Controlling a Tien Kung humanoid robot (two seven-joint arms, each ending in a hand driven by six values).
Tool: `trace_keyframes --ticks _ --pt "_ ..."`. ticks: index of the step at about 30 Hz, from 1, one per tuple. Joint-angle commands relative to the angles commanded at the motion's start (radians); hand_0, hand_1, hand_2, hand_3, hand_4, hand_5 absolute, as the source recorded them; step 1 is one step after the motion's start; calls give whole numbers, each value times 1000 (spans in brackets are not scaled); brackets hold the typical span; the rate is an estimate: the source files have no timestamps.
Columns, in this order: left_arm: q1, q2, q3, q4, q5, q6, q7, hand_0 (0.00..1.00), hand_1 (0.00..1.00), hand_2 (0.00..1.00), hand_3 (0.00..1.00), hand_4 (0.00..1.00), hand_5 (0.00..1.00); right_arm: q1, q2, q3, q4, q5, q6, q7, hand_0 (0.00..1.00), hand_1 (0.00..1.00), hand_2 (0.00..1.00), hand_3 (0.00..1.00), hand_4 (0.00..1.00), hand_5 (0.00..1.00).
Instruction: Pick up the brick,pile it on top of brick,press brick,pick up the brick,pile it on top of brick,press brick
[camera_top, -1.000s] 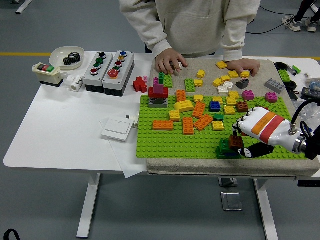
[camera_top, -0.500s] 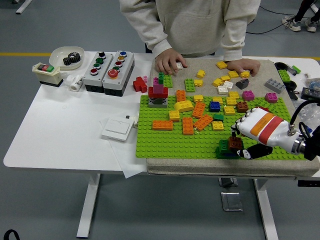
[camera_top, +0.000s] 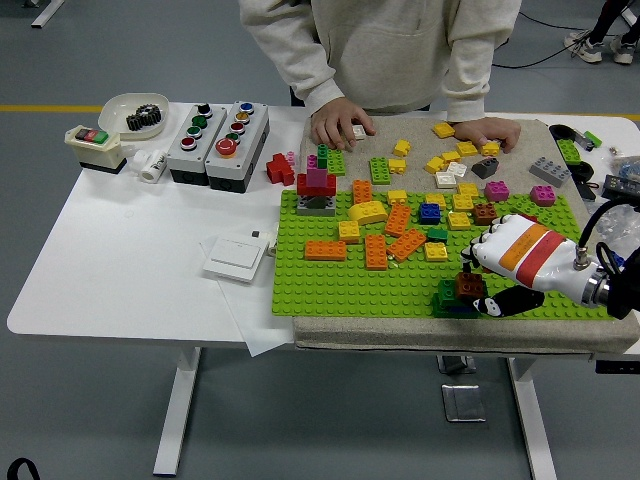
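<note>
My right hand (camera_top: 480, 284), white with an orange band, reaches in from the right over the green baseplate (camera_top: 330, 285). Its fingers (camera_top: 487, 252) and black thumb (camera_top: 505, 300) are shut on a brown brick (camera_top: 468, 287). The brown brick sits on top of a dark green brick (camera_top: 446, 297) near the baseplate's front edge. Whether the two bricks are fully seated together is hidden by the hand. The left arm is out of view.
Loose orange, yellow, blue and pink bricks (camera_top: 398, 220) cover the plate's middle and back. A red and grey stack (camera_top: 316, 190) stands at its back left. A person's hands (camera_top: 340, 124) (camera_top: 487, 131) rest on the mat behind. Button boxes (camera_top: 217, 132) and a white switch (camera_top: 235, 256) lie to the left.
My right hand with the brown brick has barely moved, the brick still on the dark green brick. The person's hands have stayed put.
</note>
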Motion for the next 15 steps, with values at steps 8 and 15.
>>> trace_keyframes --ticks 8,15 --pt "-1 0 1 0 -1 0 -1 655 708 727 587 663 663 2 1 -2 0 -1 6 2 547 490 575 529 735 531" --pt "-3 1 2 0 -2 0 -1 654 708 726 587 663 663 2 1 0 -3 -2 9 4 547 512 593 544 748 530"
